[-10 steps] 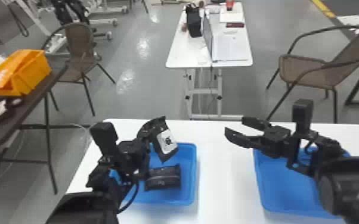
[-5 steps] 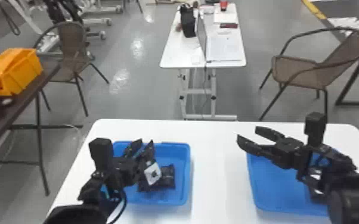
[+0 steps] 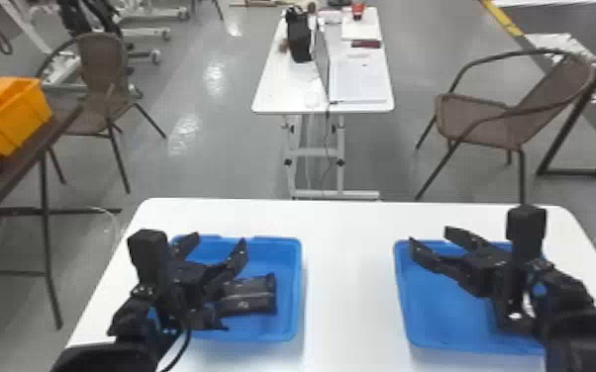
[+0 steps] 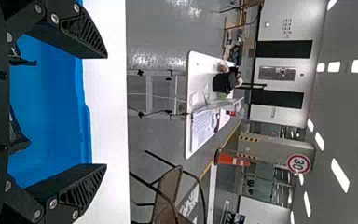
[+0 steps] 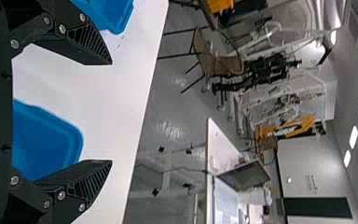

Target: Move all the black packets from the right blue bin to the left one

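White tabletop (image 3: 351,292) supports both bins; you find black packets (image 3: 255,295) in the left blue bin (image 3: 288,282), their destination. Your left gripper (image 3: 219,241) is spread wide above it, having just released a black packet. Your right gripper (image 3: 429,236), also wide, angles inward over the right blue bin (image 3: 440,309), whose contents you cannot fully verify behind the arm.

has the left arm (image 3: 131,316) low at the head view's left, with the left gripper (image 3: 217,241) aimed forward, fingers spread well apart. has the right arm (image 3: 564,294) low at the right, with the right gripper (image 3: 430,235) angled forward and toward the left arm's side, also opened wide. in the wrist views, shows ribbed pads (image 5: 91,44) on both grippers, tips well apart.
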You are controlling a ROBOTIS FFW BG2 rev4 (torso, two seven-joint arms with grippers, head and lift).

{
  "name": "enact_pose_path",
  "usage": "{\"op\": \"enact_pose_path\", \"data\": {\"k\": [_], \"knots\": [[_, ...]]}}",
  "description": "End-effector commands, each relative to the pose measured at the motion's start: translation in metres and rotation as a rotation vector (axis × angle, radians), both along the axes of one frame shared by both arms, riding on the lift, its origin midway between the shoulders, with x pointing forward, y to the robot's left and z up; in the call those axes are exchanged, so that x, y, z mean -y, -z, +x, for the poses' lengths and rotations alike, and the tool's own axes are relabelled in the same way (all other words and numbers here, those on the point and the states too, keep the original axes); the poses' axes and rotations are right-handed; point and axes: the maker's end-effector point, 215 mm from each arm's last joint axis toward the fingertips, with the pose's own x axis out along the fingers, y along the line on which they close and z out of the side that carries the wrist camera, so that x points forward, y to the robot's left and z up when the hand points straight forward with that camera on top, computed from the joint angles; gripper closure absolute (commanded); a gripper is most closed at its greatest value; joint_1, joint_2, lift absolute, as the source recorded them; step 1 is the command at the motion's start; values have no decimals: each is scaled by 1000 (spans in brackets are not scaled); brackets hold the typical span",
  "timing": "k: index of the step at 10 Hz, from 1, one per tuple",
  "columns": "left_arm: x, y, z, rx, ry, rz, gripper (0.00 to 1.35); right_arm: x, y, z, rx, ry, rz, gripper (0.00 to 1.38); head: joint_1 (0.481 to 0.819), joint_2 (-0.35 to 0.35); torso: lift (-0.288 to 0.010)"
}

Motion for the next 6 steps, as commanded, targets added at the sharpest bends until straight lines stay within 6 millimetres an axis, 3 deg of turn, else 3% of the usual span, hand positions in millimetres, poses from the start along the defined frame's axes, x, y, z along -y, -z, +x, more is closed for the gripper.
{"op": "enact_pose_path", "data": {"k": [1,4,6], "knots": [[0,-4,1,13,-2,2,134,35,30,-24,-72,109,-44,294,695,56,0],[-3,-10,1,36,-6,5,134,117,68,-56,-150,285,-142,294,695,-16,0],[-5,-14,2,51,-9,7,130,152,82,-73,-195,357,-173,294,695,-70,0]]}}
